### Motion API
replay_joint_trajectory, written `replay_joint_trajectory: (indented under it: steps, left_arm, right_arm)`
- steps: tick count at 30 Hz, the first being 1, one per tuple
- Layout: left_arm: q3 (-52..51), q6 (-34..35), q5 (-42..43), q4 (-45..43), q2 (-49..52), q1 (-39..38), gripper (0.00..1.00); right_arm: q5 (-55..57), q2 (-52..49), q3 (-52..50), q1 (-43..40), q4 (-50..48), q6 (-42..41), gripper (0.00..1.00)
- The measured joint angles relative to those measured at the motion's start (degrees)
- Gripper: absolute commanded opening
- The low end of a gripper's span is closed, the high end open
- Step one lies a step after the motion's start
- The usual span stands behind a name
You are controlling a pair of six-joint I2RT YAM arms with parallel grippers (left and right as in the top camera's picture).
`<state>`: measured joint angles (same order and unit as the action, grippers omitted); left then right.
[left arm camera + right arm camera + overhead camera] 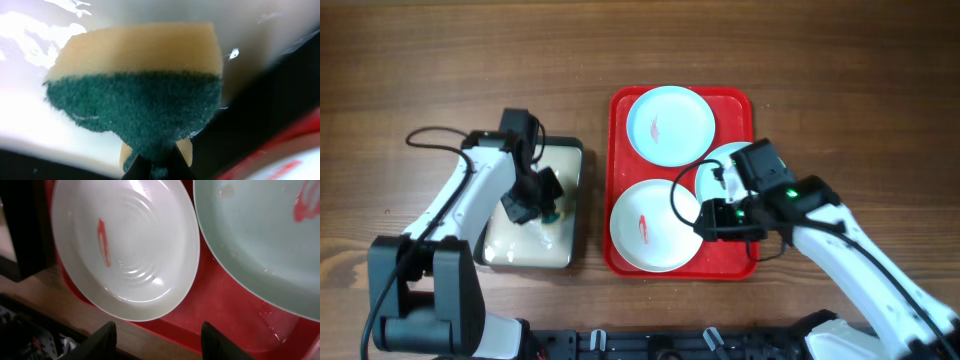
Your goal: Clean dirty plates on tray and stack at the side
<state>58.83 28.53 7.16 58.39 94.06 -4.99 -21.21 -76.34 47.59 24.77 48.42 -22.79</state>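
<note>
Left gripper (155,167) clamped on sponge (135,85), seemingly over the cream tray (530,250). Right gripper (162,340) jaws apart, beside white plate (125,245) on red tray (215,310): should pinch the near rim squarely, lift level.

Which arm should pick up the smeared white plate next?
Right. The right pincer is open by the rim of the white plate on the red tray. The left pincer is shut on the sponge over the cream tray, beside the red one.
</note>
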Motion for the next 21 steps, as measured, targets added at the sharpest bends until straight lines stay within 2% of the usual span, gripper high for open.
replay_joint_trajectory:
  steps: [4, 10, 16, 21]
  left_arm:
    - [3.67, -1.31, 0.02, 2.27, -3.61, 0.00, 0.04]
    - [3.87, -2.69, 0.07, 3.39, -11.43, -0.39, 0.04]
    - [3.93, -4.31, 0.26, 2.82, -13.16, -5.44, 0.04]
    - [3.93, -4.48, 0.90, -1.77, -13.16, -12.31, 0.04]
  right_arm:
    - [1.84, -9.46, -0.59, 0.98, -3.78, -0.70, 0.41]
    - [2.82, -18.32, -0.74, 1.01, -12.81, -2.43, 0.04]
    - [4.48, -18.82, -0.74, 1.07, -17.62, -8.17, 0.04]
    - [6.36, -18.82, -0.72, 1.25, -18.78, -13.31, 0.04]
